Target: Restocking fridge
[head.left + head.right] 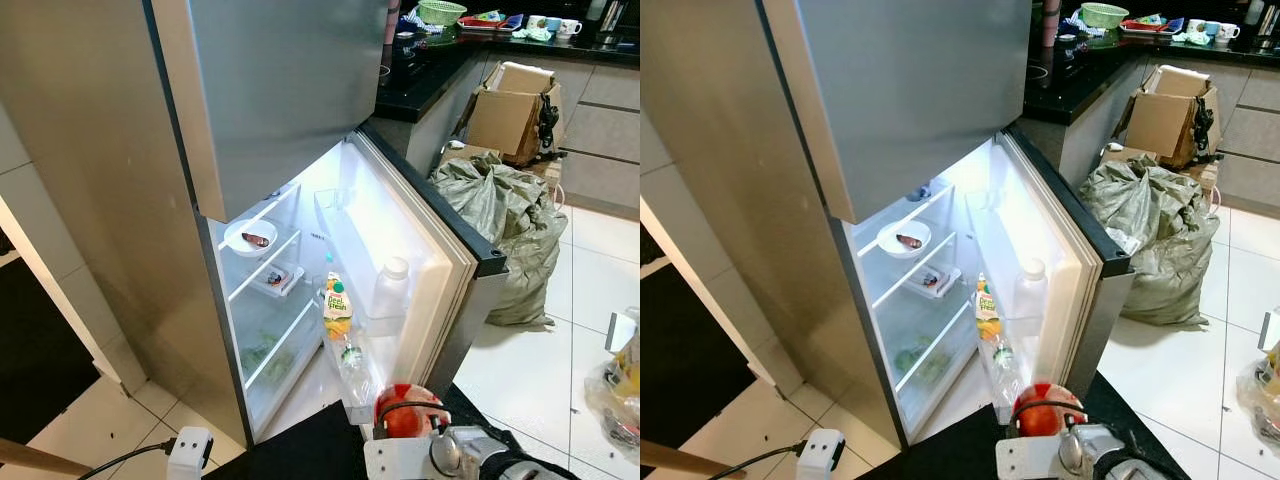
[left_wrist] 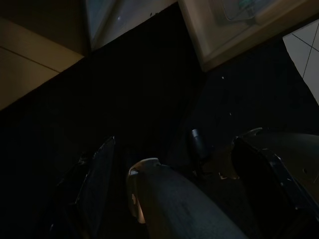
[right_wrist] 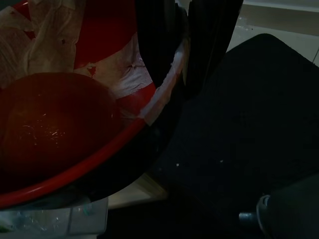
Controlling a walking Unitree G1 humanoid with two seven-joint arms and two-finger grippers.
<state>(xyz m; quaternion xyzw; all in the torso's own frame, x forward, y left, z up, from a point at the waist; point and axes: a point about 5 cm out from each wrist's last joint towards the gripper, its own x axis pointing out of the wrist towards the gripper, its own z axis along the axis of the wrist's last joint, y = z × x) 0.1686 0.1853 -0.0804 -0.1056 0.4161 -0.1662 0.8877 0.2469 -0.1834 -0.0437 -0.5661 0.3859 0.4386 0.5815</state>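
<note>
The fridge stands with its lower door swung wide to the right and its inside lit. On the shelves sit a white bowl of food and a small tray; greens lie in the drawer. The door rack holds a juice bottle, a white-capped clear bottle and a lower bottle. My right gripper is shut on the rim of a red bowl low before the door; the bowl holds something round and red with crumpled white wrap. My left arm hangs idle in shade.
A bulging grey-green sack leans just beyond the open door, with a cardboard box behind it under the black counter. The white camera mount on my left arm, with its cable, hangs above the tiles by the black mat. A plastic bag sits far right.
</note>
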